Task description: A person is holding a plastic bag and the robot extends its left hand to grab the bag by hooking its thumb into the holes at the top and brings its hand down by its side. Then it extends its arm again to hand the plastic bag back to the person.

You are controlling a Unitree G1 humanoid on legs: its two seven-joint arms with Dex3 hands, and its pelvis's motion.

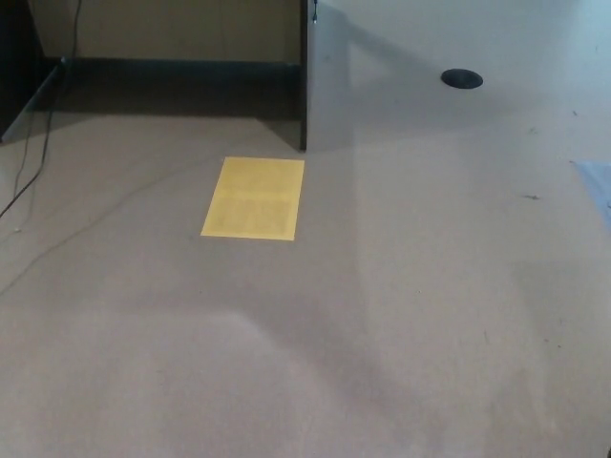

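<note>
Neither hand is in frame, so their state can't be told. Plastic bag isn't visible either. One yellow sheet (253, 198) lies flat on the beige floor (286, 363); a black cable (27, 172) trails at left, and a dark round hole (462, 78) sits upper right on the grey surface (458, 38).

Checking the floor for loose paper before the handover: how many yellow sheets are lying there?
1. The yellow sheet lies flat on the floor, left of centre, just in front of the dark panel edge. Anything outside the picture cannot be counted.
</note>
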